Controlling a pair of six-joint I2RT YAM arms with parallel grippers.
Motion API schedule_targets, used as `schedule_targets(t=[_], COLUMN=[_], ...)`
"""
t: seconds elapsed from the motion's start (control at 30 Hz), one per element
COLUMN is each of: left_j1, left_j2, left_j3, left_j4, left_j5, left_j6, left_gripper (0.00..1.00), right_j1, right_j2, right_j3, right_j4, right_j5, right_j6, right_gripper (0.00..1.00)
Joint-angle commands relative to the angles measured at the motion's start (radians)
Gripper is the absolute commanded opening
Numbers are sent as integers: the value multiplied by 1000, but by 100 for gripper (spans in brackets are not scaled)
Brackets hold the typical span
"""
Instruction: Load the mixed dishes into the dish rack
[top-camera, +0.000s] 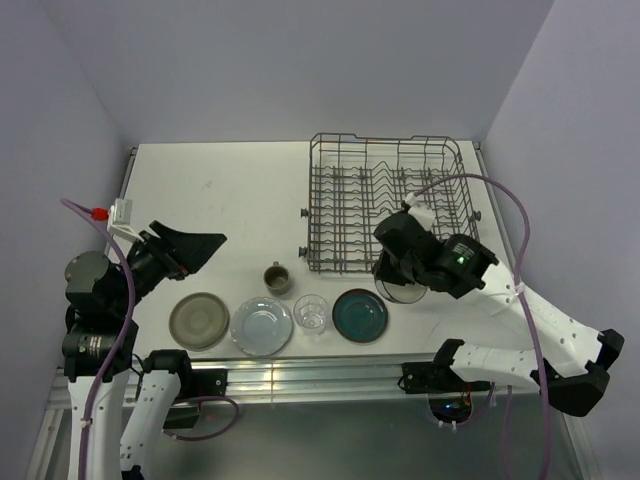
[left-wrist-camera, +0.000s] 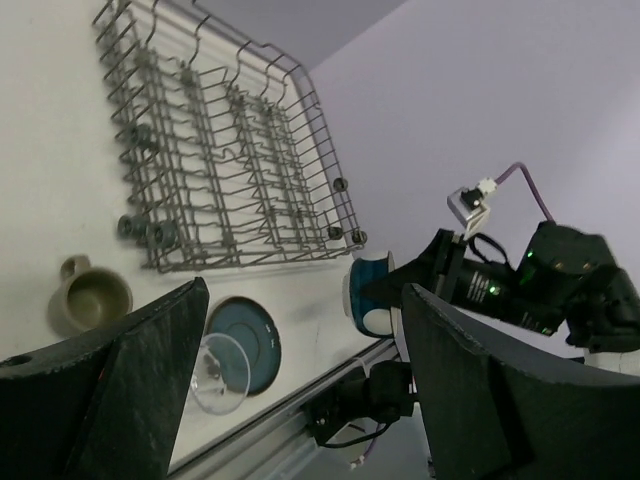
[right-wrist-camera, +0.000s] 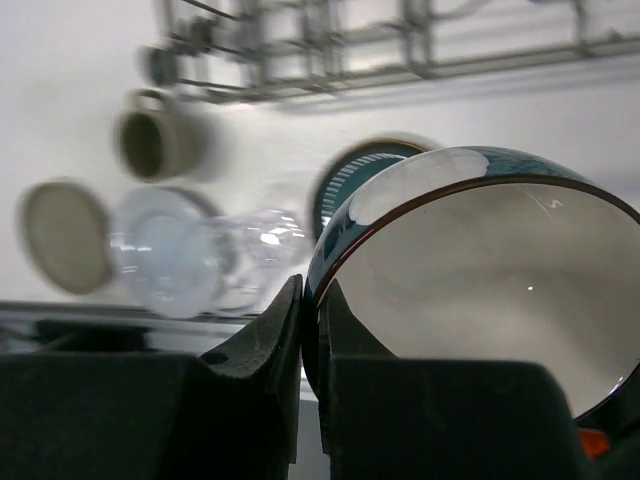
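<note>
My right gripper (top-camera: 393, 268) is shut on the rim of the cream-inside, teal-outside bowl (right-wrist-camera: 480, 270), one finger inside and one outside. The bowl (top-camera: 405, 292) hangs tilted just in front of the grey wire dish rack (top-camera: 385, 205). On the table in a row lie the grey-beige plate (top-camera: 199, 320), the pale blue plate (top-camera: 261, 325), the clear glass (top-camera: 311, 313) and the dark teal plate (top-camera: 360, 315). The small mug (top-camera: 277, 278) stands behind them. My left gripper (top-camera: 195, 250) stands open and empty, off to the left of the mug.
The rack (left-wrist-camera: 230, 150) fills the table's far right and holds no dishes that I can see. A metal rail (top-camera: 320, 375) runs along the near edge by the arm bases. A purple cable (top-camera: 500, 200) loops over the right arm beside the rack.
</note>
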Motion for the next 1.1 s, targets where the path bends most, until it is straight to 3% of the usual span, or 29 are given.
schedule_targets(t=[0.0, 0.1, 0.2, 0.3, 0.33, 0.43, 0.63, 0.73, 0.9, 1.07], left_j1=[-2, -16, -120, -362, -493, -681, -899, -961, -987, -995], left_j2=[44, 140, 290, 404, 487, 623, 763, 776, 837, 839], left_j3=[50, 118, 219, 303, 375, 494, 520, 462, 448, 425], left_j4=[179, 187, 192, 193, 187, 166, 230, 314, 362, 413], left_j5=[82, 50, -68, -294, -359, -604, -885, -988, -976, -943], left_j6=[52, 89, 115, 157, 169, 224, 273, 287, 312, 327], left_gripper=[85, 85, 88, 89, 89, 91, 99, 99, 99, 99], right_j1=[-19, -81, -189, -330, -360, -444, -519, -565, -595, -619], right_j2=[1, 45, 77, 113, 137, 172, 99, 67, 41, 21], right_j3=[146, 241, 284, 298, 305, 313, 187, 99, 14, -3], right_j4=[84, 136, 227, 311, 331, 389, 604, 693, 860, 873], right_j5=[-36, -114, -253, -386, -457, -577, -720, -807, -985, -1018], right_j6=[-55, -88, -109, -105, -97, -54, 137, 219, 344, 368], right_gripper=[0, 0, 0, 0, 0, 0, 0, 0, 0, 0])
